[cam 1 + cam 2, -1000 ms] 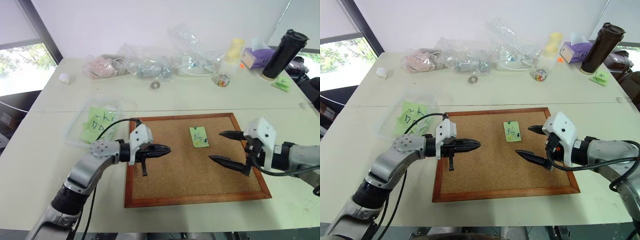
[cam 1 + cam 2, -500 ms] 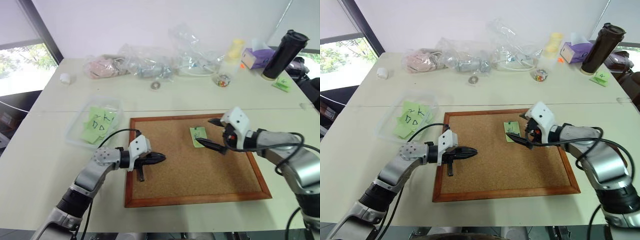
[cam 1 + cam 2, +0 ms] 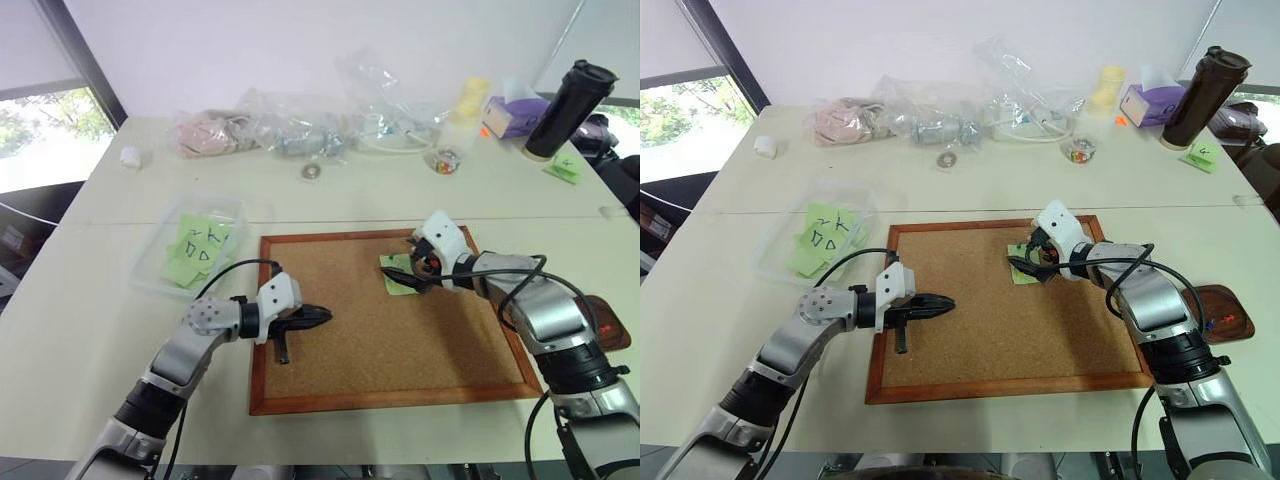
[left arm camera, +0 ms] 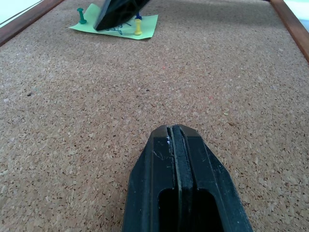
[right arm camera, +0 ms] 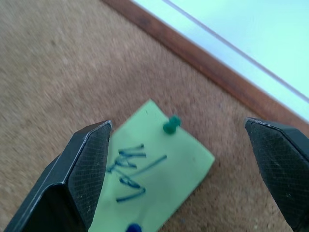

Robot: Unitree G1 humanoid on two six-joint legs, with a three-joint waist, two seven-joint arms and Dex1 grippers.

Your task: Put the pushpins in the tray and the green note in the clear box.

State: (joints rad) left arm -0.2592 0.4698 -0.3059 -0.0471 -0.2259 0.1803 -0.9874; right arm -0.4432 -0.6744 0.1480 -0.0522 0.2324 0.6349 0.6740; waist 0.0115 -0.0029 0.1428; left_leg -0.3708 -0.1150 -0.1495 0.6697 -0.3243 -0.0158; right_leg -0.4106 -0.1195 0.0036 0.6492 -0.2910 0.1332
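The green note (image 3: 397, 275) lies pinned on the cork board (image 3: 400, 345), held by a green pushpin (image 5: 170, 124), a yellow one (image 4: 138, 26) and a blue one (image 5: 134, 227). My right gripper (image 3: 405, 266) hangs open just over the note, one finger on each side of the green pin. My left gripper (image 3: 320, 317) is shut and empty, low over the board's left part. The clear box (image 3: 150, 262) holds several green slips left of the board. To the board's right sits the tray (image 3: 1238, 300), with small pins in it.
Clear plastic bags (image 3: 300, 125), a small jar (image 3: 445, 160), a yellow container (image 3: 470, 95), a purple pack (image 3: 515, 112) and a dark bottle (image 3: 568, 95) line the table's far side. A brighter green slip (image 3: 563, 168) lies by the bottle.
My right gripper has moved forward and left across the board, from beside the note to just over it. The left gripper sank a little, then held still.
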